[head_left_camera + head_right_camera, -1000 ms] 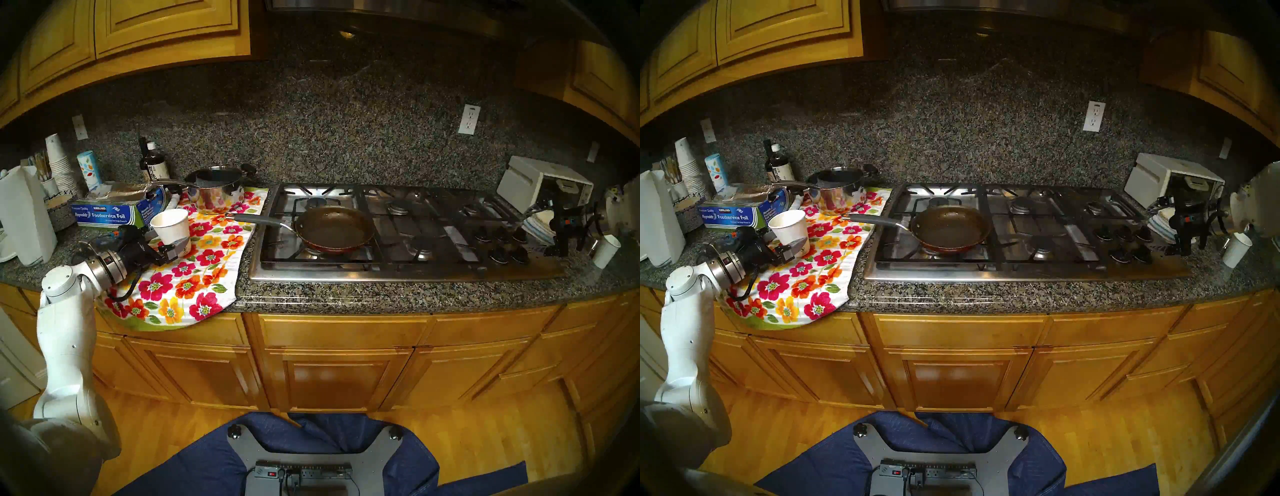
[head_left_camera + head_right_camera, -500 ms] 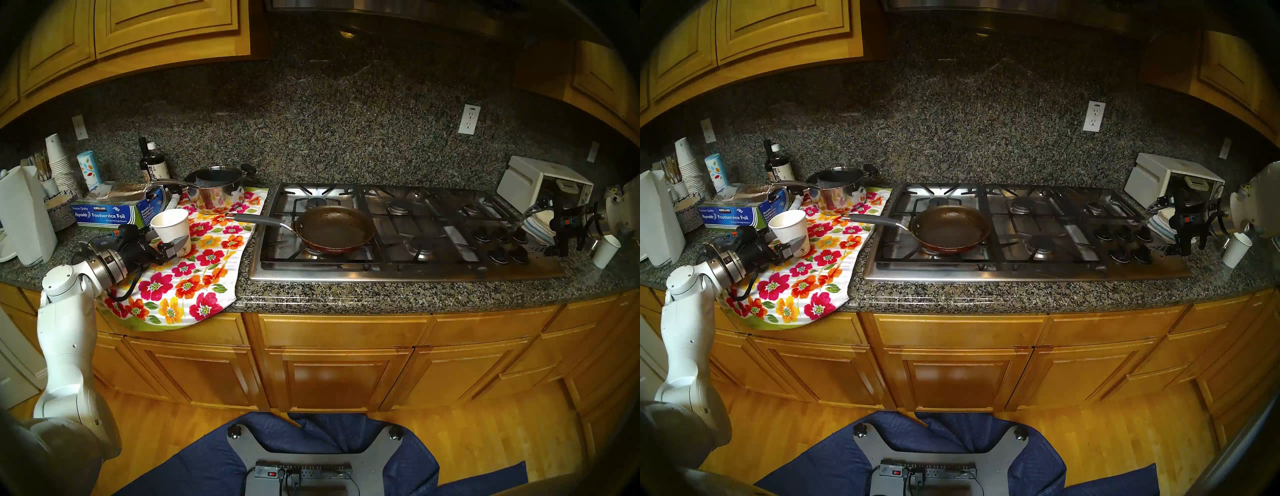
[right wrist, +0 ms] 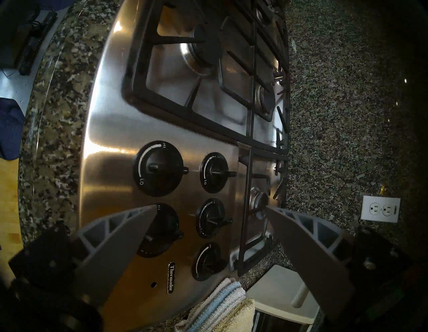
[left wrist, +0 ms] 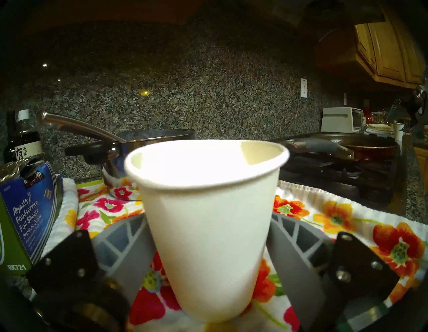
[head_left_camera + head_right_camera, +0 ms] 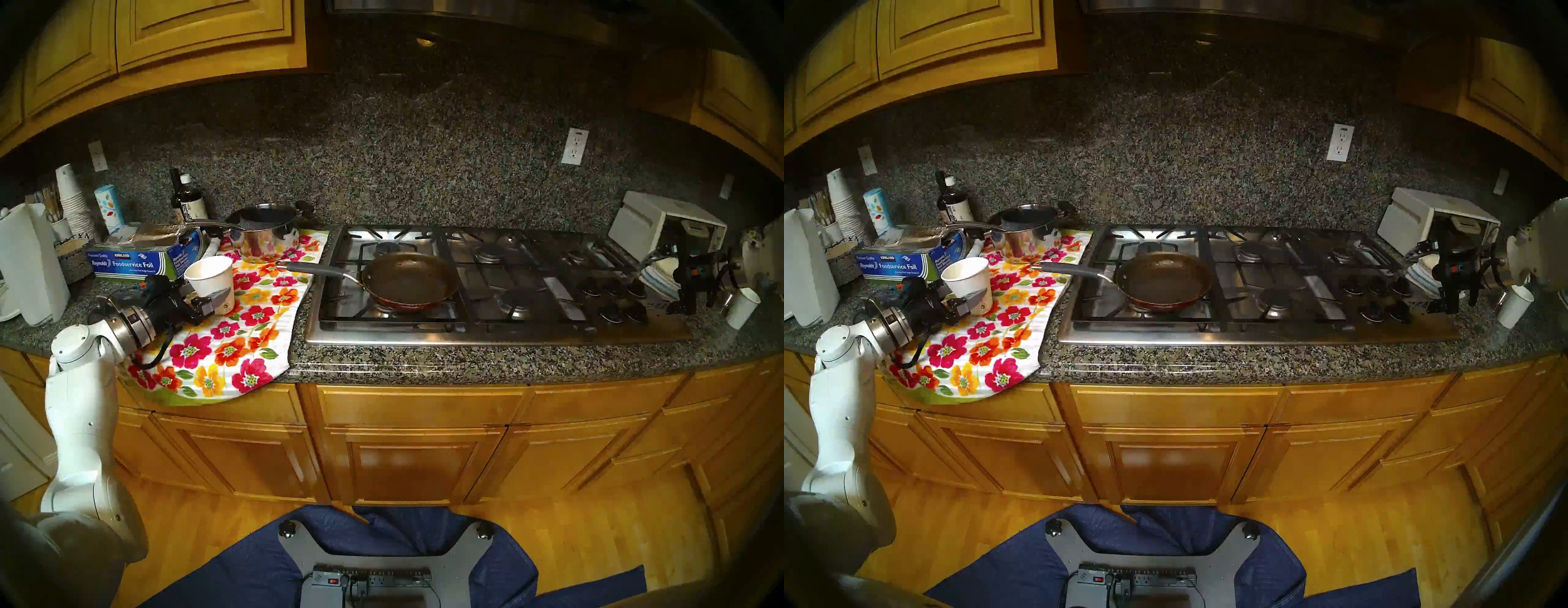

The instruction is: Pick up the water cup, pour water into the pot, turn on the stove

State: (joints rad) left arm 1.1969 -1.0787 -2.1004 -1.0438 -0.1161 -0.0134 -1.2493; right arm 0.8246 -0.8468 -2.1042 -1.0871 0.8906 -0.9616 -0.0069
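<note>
Here the left hand (image 4: 209, 262) clasps the water cup (image 4: 208, 222) on both sides; the right hand (image 3: 209, 209) gapes empty.

On a floral towel (image 5: 1004, 331) left of the stove (image 5: 1250, 293), the left gripper (image 5: 977, 302) clasps the base of the water cup (image 5: 968, 282); the pot (image 5: 1163, 282) sits on the stove's front-left burner, the right gripper (image 5: 1448, 303) hanging open at its right end.

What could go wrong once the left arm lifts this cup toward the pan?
The left gripper pinches the water cup low on thin paper walls, so it may buckle or slip. The frying pan's grey handle and the steel saucepan sit near the likely path; clipping either could spill water.
</note>
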